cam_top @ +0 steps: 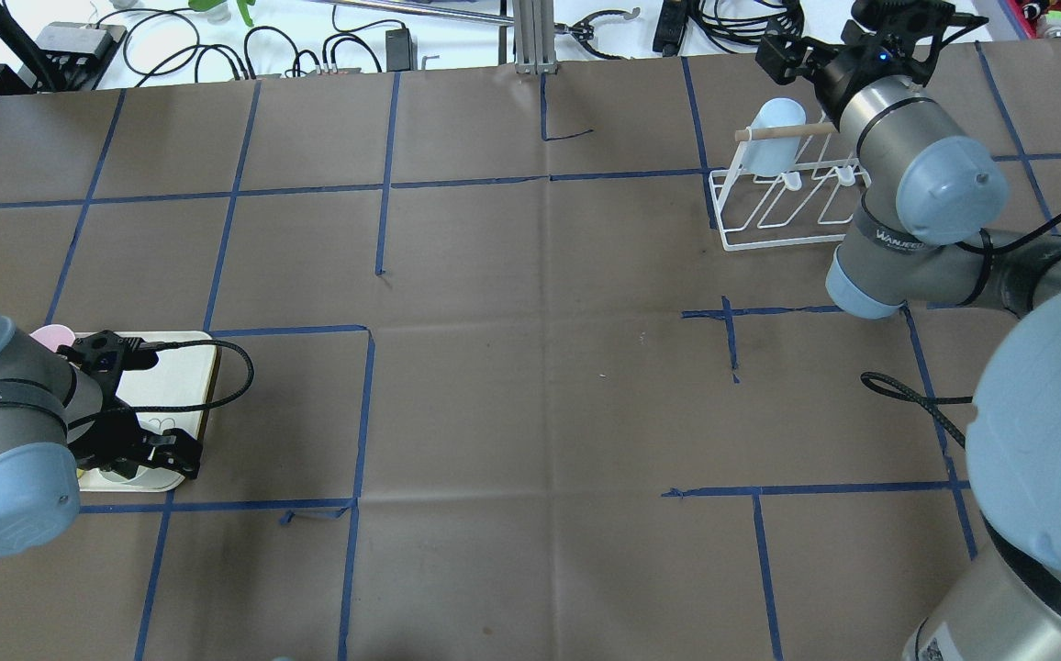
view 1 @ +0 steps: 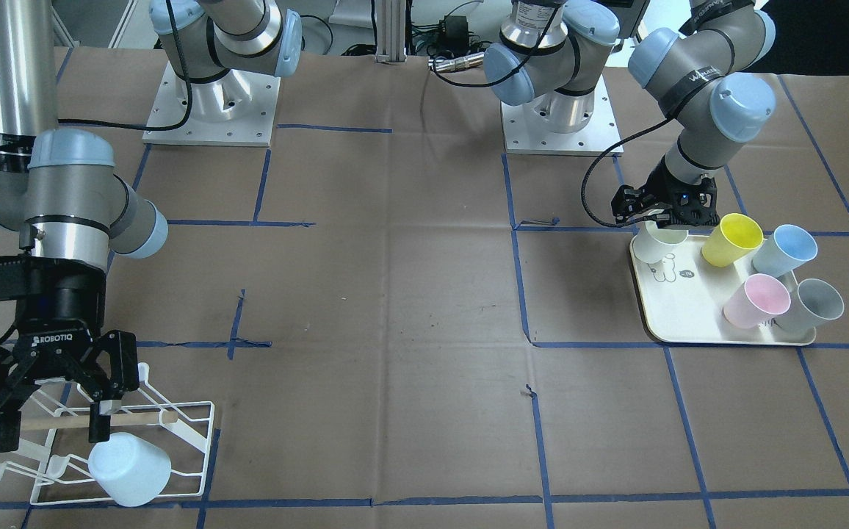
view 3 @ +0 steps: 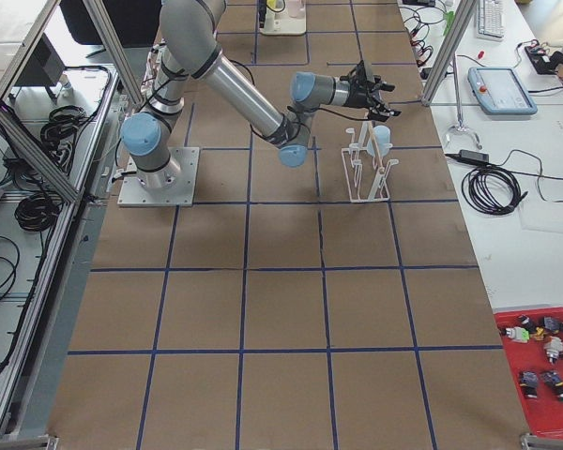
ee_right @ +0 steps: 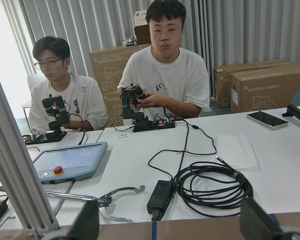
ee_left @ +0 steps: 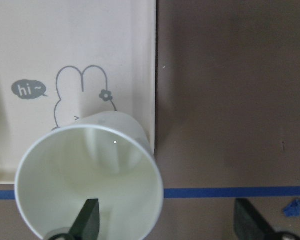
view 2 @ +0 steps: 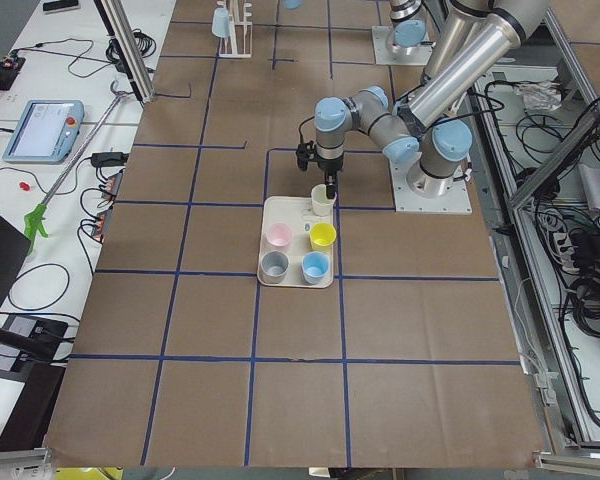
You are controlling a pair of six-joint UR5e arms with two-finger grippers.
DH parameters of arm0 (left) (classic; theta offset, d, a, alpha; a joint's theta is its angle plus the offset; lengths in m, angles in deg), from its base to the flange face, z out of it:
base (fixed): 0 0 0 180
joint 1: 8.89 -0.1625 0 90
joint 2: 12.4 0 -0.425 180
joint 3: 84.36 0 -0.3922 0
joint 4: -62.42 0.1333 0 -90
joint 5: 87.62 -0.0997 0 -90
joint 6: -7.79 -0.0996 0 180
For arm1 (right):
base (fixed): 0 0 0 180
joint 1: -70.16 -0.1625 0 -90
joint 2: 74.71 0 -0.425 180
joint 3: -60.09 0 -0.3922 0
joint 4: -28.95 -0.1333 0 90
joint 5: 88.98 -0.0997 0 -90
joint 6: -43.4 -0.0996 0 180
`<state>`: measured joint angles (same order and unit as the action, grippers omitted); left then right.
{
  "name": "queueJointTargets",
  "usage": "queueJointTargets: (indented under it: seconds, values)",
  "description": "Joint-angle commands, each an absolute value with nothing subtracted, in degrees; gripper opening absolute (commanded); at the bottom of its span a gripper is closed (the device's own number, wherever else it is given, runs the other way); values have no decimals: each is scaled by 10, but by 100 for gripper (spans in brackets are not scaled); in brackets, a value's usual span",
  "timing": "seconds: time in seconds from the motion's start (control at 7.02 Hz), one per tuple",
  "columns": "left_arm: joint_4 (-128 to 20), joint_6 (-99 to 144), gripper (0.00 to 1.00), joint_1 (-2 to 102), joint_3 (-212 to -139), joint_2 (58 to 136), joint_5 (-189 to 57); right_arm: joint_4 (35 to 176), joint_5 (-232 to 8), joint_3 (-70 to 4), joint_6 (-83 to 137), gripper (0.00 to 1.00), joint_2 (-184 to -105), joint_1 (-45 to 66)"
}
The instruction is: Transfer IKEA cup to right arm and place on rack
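left hand point(ee_left: 167, 222) straddles white cup point(ee_left: 90, 180) rim; right hand point(view 1: 52, 435) spread above rack point(view 1: 138, 419).

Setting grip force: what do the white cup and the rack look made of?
White cup: probably thin plastic, satin finish; its wall looks faintly translucent. Rack: likely white-coated metal wire, judging by thin bent rods, slightly glossy. Its dowel: bare light wood, apparently matte.

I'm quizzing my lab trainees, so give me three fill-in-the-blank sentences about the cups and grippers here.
The left gripper has one finger inside the corner cup, which is ____. The hung cup on the rack is pale ____. The right gripper above the rack has jaws standing ____.
Missing words: white; blue; open.
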<state>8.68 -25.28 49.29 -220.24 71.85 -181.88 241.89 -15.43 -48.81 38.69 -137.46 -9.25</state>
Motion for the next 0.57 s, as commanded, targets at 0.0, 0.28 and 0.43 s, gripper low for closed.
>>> queueJointTargets:
  seconds: [0.0,0.28,0.43]
  values:
    - [84,-253,2,492,-2194,720,-1840,2418,-199,-495,378,100,-1411,-111]
    - [83,-254,0,492,-2183,715,-1843,2417,-227,-501,278,100,-1423,-139]
    - [73,-252,0,493,-2156,708,-1840,2417,-227,-511,229,100,-1432,-153]
